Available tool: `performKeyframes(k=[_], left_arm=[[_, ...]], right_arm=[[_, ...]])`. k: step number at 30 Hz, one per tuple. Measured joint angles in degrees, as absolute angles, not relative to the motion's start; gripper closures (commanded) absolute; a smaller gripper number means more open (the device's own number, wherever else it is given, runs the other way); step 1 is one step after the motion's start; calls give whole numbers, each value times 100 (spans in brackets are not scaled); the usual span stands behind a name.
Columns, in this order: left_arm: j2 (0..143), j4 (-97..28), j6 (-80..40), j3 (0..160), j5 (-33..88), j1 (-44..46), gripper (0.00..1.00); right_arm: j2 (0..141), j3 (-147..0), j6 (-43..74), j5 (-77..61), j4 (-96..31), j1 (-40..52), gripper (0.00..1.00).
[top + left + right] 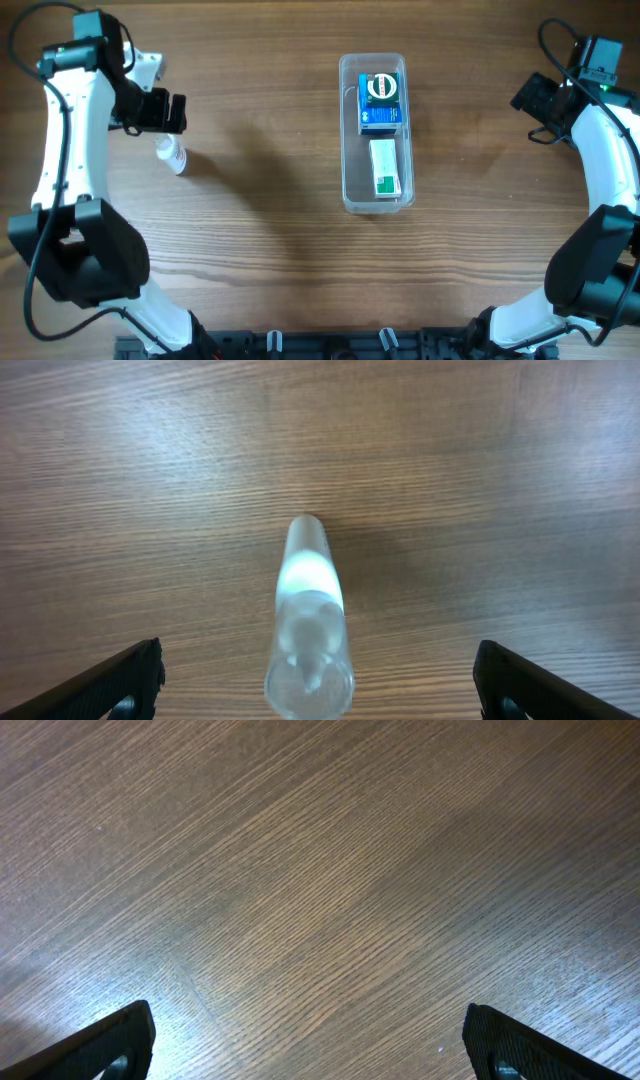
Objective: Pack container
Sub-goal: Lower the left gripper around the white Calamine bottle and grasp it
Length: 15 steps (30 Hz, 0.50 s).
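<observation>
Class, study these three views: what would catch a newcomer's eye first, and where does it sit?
The clear container at the centre of the table stands out, holding a blue box at its far end and a white-and-green box nearer the robot. Over at the left, a small clear spray bottle lies on the table below the left fingers, which are spread wide open.

No readable text for you in any view. On the blue box (pixel 381 112) in the container (pixel 347 140), toward the far edge of the bench (pixel 260 230), there's a round white-and-dark mark with lettering too small to make out. The white box (pixel 385 167) just beside it has green print, also illegible. Nothing is legible on the clear spray bottle (pixel 308 620) near the left edge.
</observation>
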<state>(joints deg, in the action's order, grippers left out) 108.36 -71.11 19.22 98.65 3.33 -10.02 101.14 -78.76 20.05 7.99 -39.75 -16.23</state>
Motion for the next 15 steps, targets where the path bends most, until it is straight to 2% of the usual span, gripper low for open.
performKeyframes(k=[15], left_arm=[[11262,-7312,2071,9854,292,-1002,1]], right_arm=[[10114,-7876,2005,799,-3975,-1623,0]])
